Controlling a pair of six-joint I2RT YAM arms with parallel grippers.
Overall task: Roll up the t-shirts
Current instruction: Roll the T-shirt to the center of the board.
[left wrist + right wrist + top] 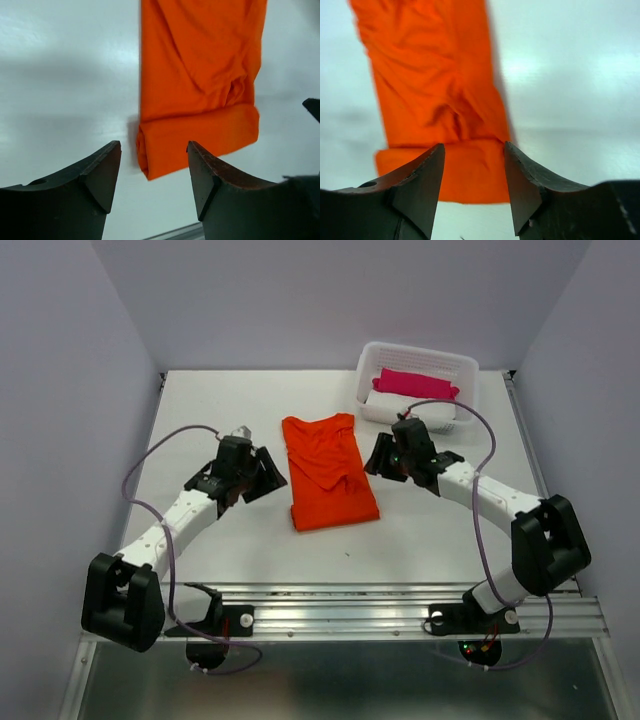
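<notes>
Count: 1 t-shirt point(328, 470), 1 basket point(418, 358) holding 1 pink bundle point(415, 385) and 1 white bundle point(400, 406).

T-shirt: orange-red, folded into a narrow creased strip, near end folded over into a flat band. It lies mid-tabletop point(200, 410) between the arms.

Left gripper point(154, 145): jaws apart, empty, beside the shirt's left edge.

Right gripper point(474, 145): jaws apart, empty, by the folded band; contact unclear.

1 orange t-shirt point(328, 470), 1 basket point(466, 374), 1 pink bundle point(415, 383), 1 white bundle point(432, 411), 2 arms point(180, 510) point(490, 495)
</notes>
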